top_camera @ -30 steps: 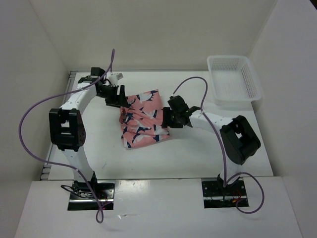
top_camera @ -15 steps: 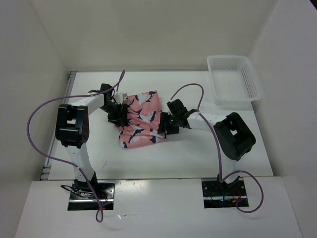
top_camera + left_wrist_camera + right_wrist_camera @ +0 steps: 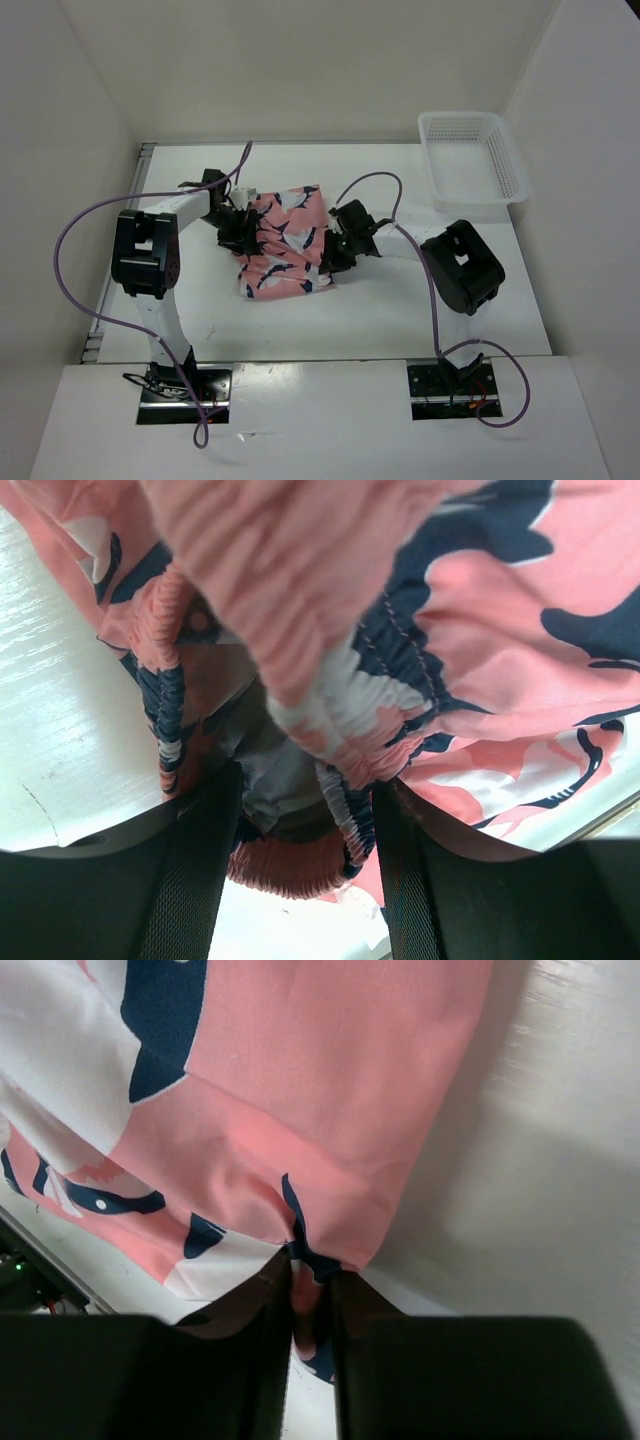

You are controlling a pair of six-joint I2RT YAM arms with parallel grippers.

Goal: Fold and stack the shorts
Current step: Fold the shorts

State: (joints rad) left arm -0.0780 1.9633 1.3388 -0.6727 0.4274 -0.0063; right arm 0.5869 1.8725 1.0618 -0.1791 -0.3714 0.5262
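The salmon-pink shorts (image 3: 283, 245) with navy and white bird shapes lie bunched on the white table between the two arms. My left gripper (image 3: 240, 232) is at their left edge. In the left wrist view the left gripper (image 3: 305, 810) has the gathered elastic waistband of the shorts (image 3: 480, 660) between its open fingers. My right gripper (image 3: 328, 258) is at their right edge. In the right wrist view the right gripper (image 3: 312, 1280) is pinched shut on a fold of the shorts (image 3: 300, 1090) at a navy-trimmed hem, just above the table.
A white plastic mesh basket (image 3: 478, 204) stands at the back right corner. White walls enclose the table on the left, back and right. Purple cables loop above both arms.
My left gripper has swung from the shorts' back-left corner toward the front along their left edge. My right gripper has moved left. The shorts are more bunched and narrower.
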